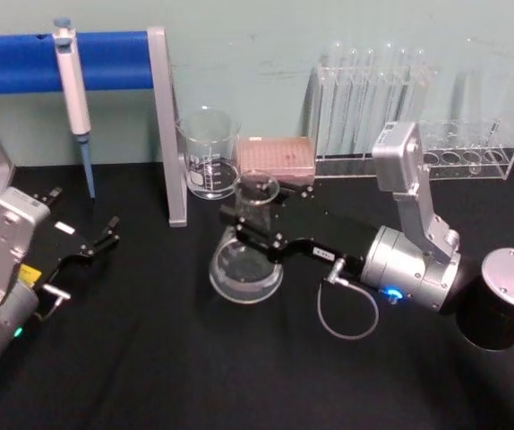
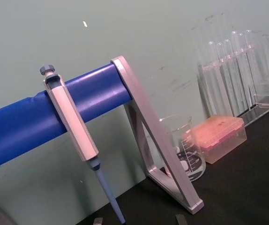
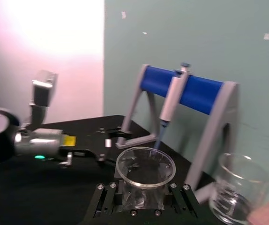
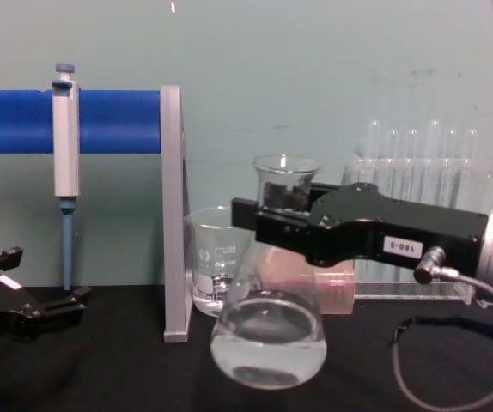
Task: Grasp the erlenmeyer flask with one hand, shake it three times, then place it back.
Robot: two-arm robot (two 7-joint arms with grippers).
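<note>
- Right gripper (image 4: pixel 283 202) reaches in from 3 o'clock, jaws clamped round the neck of the flask (image 4: pixel 268 339).
- Flask hangs tilted above the middle of the table (image 1: pixel 149 358), seemingly lifted, with the beaker (image 1: pixel 209 152) at its 11 o'clock.
- Looks like the shaking step; next it needs levelling and a gentle set-down.
- Left gripper (image 1: pixel 105 237) sits idle at 9 o'clock.

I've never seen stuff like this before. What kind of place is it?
It looks like a science lab bench. A pipette hangs on a blue stand, test tubes stand in a rack, and the right gripper holds the erlenmeyer flask by its neck. The left gripper sits off to the left.
</note>
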